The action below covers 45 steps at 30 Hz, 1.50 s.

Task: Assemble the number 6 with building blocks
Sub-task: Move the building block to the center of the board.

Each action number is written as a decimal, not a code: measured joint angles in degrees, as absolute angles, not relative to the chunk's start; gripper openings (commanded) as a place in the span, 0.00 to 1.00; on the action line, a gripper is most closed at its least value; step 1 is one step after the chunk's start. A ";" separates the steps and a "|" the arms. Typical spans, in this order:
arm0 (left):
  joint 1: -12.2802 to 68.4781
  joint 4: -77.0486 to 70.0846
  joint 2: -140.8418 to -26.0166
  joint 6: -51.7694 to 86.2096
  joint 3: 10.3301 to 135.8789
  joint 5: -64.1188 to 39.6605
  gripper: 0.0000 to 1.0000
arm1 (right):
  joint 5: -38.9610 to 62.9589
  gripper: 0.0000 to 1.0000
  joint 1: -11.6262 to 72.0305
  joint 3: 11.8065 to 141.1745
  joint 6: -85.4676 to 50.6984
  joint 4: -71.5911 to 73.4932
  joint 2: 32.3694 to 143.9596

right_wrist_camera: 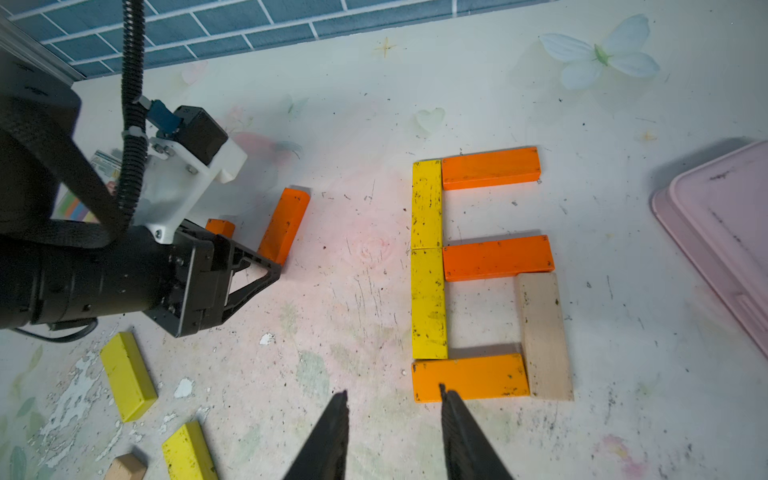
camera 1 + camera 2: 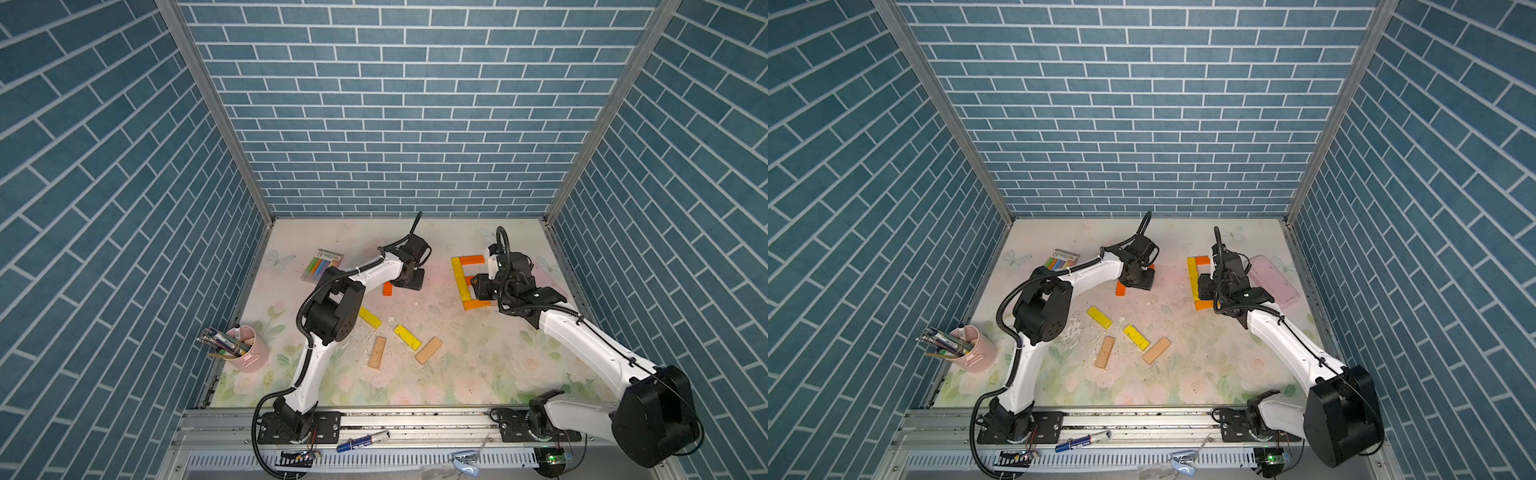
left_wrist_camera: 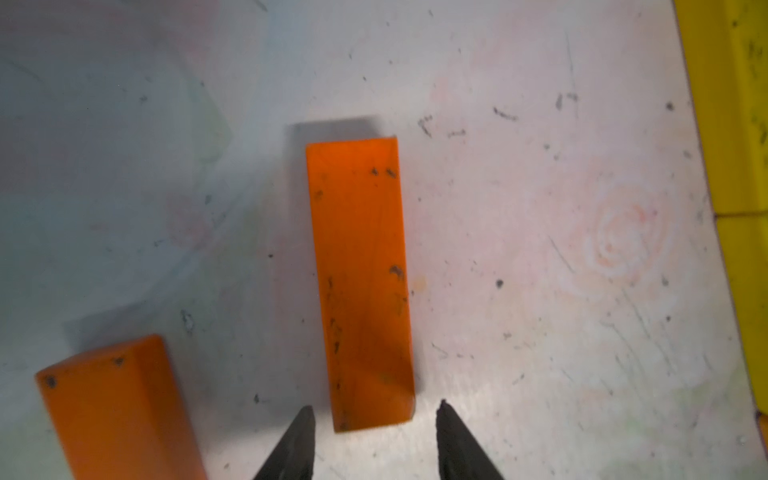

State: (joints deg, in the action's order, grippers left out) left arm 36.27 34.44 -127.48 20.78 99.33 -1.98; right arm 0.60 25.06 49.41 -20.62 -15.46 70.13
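A figure of building blocks lies at the back right: two yellow blocks (image 1: 428,257) in a column, orange blocks at its top (image 1: 490,167), middle (image 1: 498,257) and bottom (image 1: 469,377), and a tan block (image 1: 544,336) closing the lower right side. My right gripper (image 1: 392,390) hovers open and empty by the bottom orange block. My left gripper (image 3: 375,406) is open at mid table. An orange block (image 3: 361,282) lies free on the table between and just beyond its fingertips, and a second orange block (image 3: 120,411) lies beside it. Two yellow blocks (image 2: 370,317) (image 2: 407,337) and two tan ones (image 2: 377,352) (image 2: 429,350) lie loose.
A pink rounded case (image 2: 1273,280) lies right of the figure by the right wall. A clear pack of pastel sticks (image 2: 322,266) sits at the back left. A pink cup of pens (image 2: 249,349) stands at the left edge. Blue brick walls enclose three sides.
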 measured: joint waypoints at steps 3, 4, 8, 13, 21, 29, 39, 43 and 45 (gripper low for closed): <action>36.29 34.87 -126.80 20.29 99.42 -1.19 0.65 | 0.49 0.39 25.06 49.10 -20.64 -15.51 69.95; 36.29 35.31 -126.82 20.08 100.05 -0.93 0.67 | 0.45 0.39 25.06 49.08 -20.64 -15.51 69.95; 36.23 37.26 -128.35 18.81 105.19 0.10 0.68 | 0.43 0.39 25.06 49.08 -20.64 -15.53 69.93; 36.23 38.83 -133.88 17.32 114.02 0.45 0.64 | 0.19 0.39 25.06 49.08 -20.62 -16.05 69.43; 36.23 42.76 -139.85 14.37 118.98 1.23 0.46 | -0.47 0.39 25.06 49.08 -20.58 -17.50 68.05; 36.12 45.71 -139.83 6.07 119.55 -1.85 0.24 | -0.99 0.39 25.06 49.08 -20.58 -18.65 67.46; 35.79 44.16 -128.16 -6.20 106.04 -7.44 0.72 | -0.60 0.45 25.06 49.12 -20.43 -18.59 67.81; 34.00 39.83 -120.49 -4.34 101.89 -11.53 0.80 | 1.34 0.50 25.08 50.43 -17.96 -18.44 70.35; 32.42 38.30 -116.27 -2.22 100.47 -13.15 0.82 | 2.48 0.53 25.15 51.90 -16.34 -18.41 72.64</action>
State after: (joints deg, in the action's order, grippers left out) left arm 32.42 38.30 -116.27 -2.22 100.47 -13.15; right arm 2.48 25.15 51.90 -16.34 -18.41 72.64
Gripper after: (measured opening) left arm 0.800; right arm 0.512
